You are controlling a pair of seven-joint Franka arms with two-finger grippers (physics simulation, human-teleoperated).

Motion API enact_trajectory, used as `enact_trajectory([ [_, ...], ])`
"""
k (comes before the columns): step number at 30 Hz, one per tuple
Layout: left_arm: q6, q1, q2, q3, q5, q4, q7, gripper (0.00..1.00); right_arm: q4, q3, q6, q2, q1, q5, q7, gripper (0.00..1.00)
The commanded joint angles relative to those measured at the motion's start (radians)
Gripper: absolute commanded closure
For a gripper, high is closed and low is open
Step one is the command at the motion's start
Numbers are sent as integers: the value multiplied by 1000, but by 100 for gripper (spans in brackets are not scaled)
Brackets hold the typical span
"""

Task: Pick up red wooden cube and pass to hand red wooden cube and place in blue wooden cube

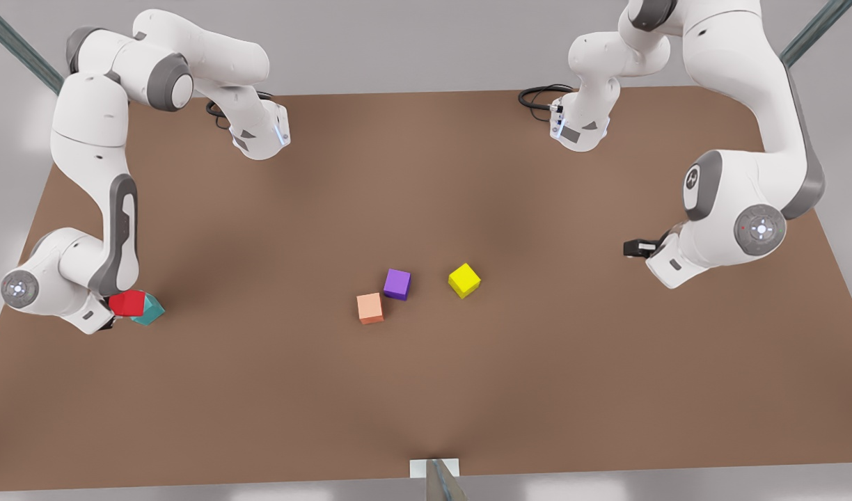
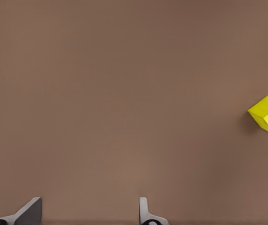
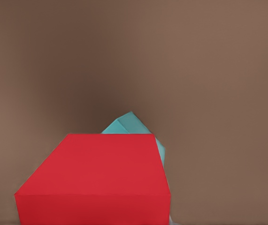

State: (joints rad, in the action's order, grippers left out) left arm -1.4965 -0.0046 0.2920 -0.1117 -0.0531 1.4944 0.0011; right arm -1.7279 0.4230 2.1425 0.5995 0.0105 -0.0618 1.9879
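Holding the red cube (image 1: 127, 303) over the teal cube (image 1: 150, 311), your right hand (image 1: 109, 313) sits at the front view's left edge of the counter (image 1: 426, 390); whether it grips, you cannot tell. Your left hand (image 2: 90, 213), released, hovers right of the yellow cube (image 1: 464, 280). Purple (image 1: 397, 284) and salmon (image 1: 370, 307) cubes lie left of yellow.
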Motion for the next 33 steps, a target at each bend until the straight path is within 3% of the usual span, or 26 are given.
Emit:
enact_trajectory([
  [1,1,0,1,0,-1,-2,-16,0,1,0,28,11,2,-1,19,29],
  [4,1,2,1,0,-1,0,-16,0,1,0,28,16,3,-1,19,26],
  [5,1,2,1,0,-1,0,-16,0,1,0,28,16,3,-3,14,0],
  [17,1,0,1,0,-1,-2,-18,0,1,-3,-59,-18,-6,-6,32,0],
  [24,1,2,12,0,-1,-2,-18,0,24,-3,-302,-101,-26,-12,14,0],
  [25,1,2,12,0,-1,-2,-18,0,88,-7,-404,-102,-43,-18,-119,0],
  [27,1,2,12,0,-1,-2,-18,0,346,-15,-714,-15,-96,-216,-725,0],
  [28,2,2,12,0,-1,-2,-18,0,419,-20,-717,23,-124,-317,-1111,0],
  [30,2,2,12,0,-1,-2,-18,0,470,-18,-679,34,-253,-156,-1802,0],
  [31,4,2,12,0,-1,-2,-18,0,495,-6,-749,-18,-348,-102,-1926,0],
  [33,4,2,10,0,-1,-2,-18,0,417,-13,-803,-273,-425,-24,-2000,0],
])
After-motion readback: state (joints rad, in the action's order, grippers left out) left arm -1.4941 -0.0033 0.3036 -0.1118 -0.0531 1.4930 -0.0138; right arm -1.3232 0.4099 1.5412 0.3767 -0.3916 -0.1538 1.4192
